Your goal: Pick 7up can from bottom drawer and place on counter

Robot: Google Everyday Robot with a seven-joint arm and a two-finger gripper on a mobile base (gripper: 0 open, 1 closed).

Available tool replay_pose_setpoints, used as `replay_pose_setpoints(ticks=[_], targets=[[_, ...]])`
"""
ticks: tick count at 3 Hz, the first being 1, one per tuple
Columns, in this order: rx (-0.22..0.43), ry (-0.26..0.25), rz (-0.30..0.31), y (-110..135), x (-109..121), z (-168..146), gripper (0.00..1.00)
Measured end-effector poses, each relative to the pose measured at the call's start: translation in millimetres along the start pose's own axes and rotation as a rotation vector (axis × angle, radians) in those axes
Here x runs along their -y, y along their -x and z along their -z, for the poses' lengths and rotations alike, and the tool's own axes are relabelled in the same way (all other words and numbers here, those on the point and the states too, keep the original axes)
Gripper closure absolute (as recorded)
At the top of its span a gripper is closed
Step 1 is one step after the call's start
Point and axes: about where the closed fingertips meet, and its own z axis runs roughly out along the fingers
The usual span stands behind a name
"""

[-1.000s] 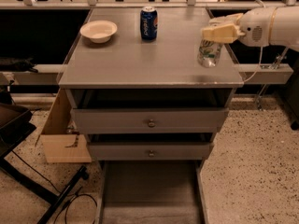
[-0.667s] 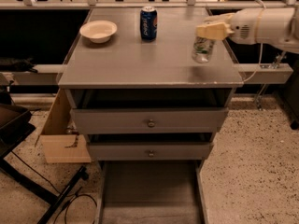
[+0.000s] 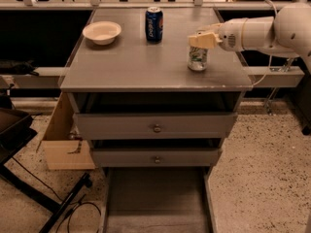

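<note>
The 7up can [image 3: 197,58], pale green and white, stands upright on the grey counter [image 3: 141,64] near its right edge. My gripper [image 3: 201,41] reaches in from the right on a white arm and sits at the can's top, its cream fingers around the rim. The bottom drawer [image 3: 156,198] is pulled out below the cabinet, and the part of its flat grey floor that shows is bare.
A blue Pepsi can [image 3: 154,24] stands at the back middle of the counter. A white bowl [image 3: 102,32] sits at the back left. Two knobbed grey drawers [image 3: 155,127] are slightly open. A cardboard box [image 3: 65,140] leans at the cabinet's left, beside a black stand [image 3: 19,144].
The gripper and the 7up can have moved left, further in over the counter. The can now stands on the counter's surface.
</note>
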Motion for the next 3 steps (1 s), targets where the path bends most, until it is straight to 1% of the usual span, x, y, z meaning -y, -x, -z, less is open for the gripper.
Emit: replay_pose_setpoints(ticks=[1,2,3], targets=[[0.0,0.0,0.0,5.5,-0.1,1.8,0.42],[0.0,0.0,0.0,5.5,-0.1,1.8,0.19],[0.0,0.0,0.0,5.5,-0.1,1.8,0.0]])
